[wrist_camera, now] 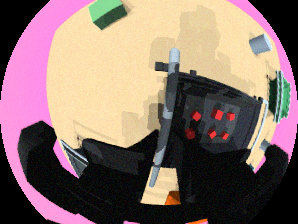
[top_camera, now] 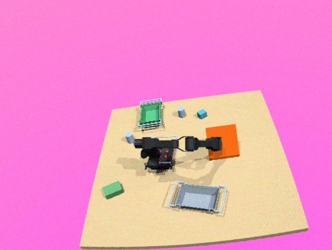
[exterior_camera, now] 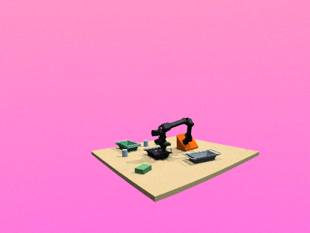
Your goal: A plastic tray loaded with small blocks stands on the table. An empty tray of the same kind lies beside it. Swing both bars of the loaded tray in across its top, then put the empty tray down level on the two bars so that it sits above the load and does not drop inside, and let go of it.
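Note:
The loaded dark tray (exterior_camera: 157,154) (wrist_camera: 235,95) stands under the arm with several small red blocks (top_camera: 165,156) (wrist_camera: 217,114) inside. Its far wire bar (top_camera: 165,137) (wrist_camera: 259,127) is swung out. Its near wire bar (wrist_camera: 168,114) looks tipped up at the tray's near end. My gripper (wrist_camera: 165,133) is partly open, low at that end, with the near bar passing between its fingertips and no clear grip on it. The arm hides part of the tray in the top view. The empty grey tray (top_camera: 198,201) (exterior_camera: 202,157) lies apart, level, its bars out.
A green tray (top_camera: 151,115) (exterior_camera: 128,145) stands at the back left. Grey cylinders (top_camera: 181,112) (top_camera: 129,138), a blue cube (top_camera: 202,114) and a green block (top_camera: 113,190) (exterior_camera: 143,168) (wrist_camera: 107,12) stand around. An orange wedge (top_camera: 229,136) (exterior_camera: 181,143) stands under the arm's elbow side.

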Tool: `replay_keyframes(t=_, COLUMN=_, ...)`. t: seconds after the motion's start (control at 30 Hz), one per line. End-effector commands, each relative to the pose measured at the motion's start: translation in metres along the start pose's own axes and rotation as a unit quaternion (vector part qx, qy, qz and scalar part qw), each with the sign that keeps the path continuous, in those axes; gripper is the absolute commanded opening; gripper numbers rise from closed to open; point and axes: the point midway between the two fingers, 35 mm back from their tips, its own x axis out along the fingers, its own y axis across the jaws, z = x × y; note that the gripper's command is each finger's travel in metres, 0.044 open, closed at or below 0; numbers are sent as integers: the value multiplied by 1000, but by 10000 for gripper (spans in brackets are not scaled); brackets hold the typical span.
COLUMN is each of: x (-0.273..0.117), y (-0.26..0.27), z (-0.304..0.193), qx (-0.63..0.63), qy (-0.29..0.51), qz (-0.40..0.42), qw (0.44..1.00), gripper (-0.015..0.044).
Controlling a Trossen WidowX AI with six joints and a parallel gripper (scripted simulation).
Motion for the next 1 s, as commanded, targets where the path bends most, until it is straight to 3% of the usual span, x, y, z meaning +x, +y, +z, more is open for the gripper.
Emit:
replay_keyframes(t=0.0, x=7, y=-19, z=-2, qx=6, qy=6, qz=-2, qw=1000, gripper=84)
replay_keyframes(t=0.23, x=23, y=-37, z=-3, qx=6, qy=6, qz=-2, qw=1000, gripper=84)
replay_keyframes(t=0.6, x=-21, y=-32, z=-1, qx=6, qy=7, qz=-3, qw=1000, gripper=84)
replay_keyframes(t=0.97, x=-14, y=-33, z=-2, qx=10, qy=7, qz=-3, qw=1000, gripper=84)
